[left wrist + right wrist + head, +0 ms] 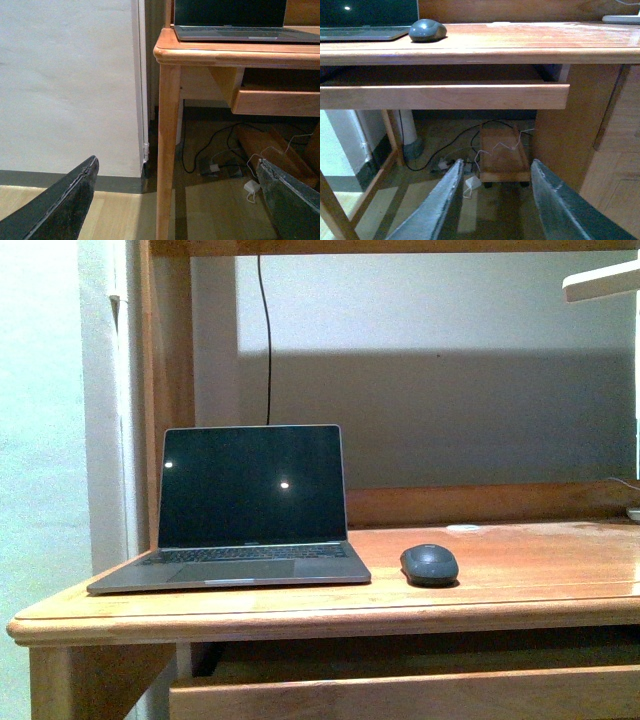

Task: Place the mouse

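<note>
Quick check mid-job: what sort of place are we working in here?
Probably a home or office study corner: a wooden desk carrying an open laptop and a mouse, with cables and chargers on the floor beneath.

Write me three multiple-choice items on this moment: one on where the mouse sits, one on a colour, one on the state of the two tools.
1. Where is the mouse?
A. On the wooden desk, to the right of the laptop in the front view
B. On the laptop's keyboard
C. On the floor under the desk

2. What colour is the mouse?
A. White
B. Dark grey
C. Red

3. How do the left tool and right tool stand?
A. Both shut on the mouse
B. Left one holds the laptop
C. Both open, empty, below desk level

Answers:
1 A: it rests on bare wood just off the laptop's corner.
2 B: its domed shell reads dark grey in the front and right wrist views.
3 C: each wrist view shows spread fingers with nothing held between them.
</note>
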Action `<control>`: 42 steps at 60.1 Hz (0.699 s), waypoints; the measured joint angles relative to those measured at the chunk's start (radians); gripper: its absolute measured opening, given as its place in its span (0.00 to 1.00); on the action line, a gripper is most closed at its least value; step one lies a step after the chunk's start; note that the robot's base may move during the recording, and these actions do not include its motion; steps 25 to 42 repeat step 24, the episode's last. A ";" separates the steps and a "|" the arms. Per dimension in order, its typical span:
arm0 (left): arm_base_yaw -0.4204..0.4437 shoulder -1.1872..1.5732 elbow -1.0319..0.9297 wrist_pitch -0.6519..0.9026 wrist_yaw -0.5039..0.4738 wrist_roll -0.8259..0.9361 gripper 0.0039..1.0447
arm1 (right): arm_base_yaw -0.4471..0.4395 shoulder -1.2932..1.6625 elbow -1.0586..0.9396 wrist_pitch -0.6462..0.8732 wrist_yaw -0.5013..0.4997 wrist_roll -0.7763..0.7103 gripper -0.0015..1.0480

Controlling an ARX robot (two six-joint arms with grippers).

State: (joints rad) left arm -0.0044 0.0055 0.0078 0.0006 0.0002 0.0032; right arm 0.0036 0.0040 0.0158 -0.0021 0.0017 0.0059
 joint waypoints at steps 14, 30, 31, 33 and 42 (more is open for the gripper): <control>0.000 0.000 0.000 0.000 0.000 0.000 0.93 | 0.000 0.000 0.000 0.000 0.000 0.000 0.88; 0.000 0.000 0.000 0.000 0.000 0.000 0.93 | 0.000 0.000 0.000 0.000 0.000 0.000 0.93; 0.000 0.000 0.000 0.000 0.000 0.000 0.93 | 0.000 0.000 0.000 0.000 0.000 0.000 0.93; 0.000 0.000 0.000 0.000 0.000 0.000 0.93 | 0.000 0.000 0.000 0.000 0.000 0.000 0.93; 0.000 0.000 0.000 0.000 0.000 0.000 0.93 | 0.000 0.000 0.000 0.000 0.000 0.000 0.93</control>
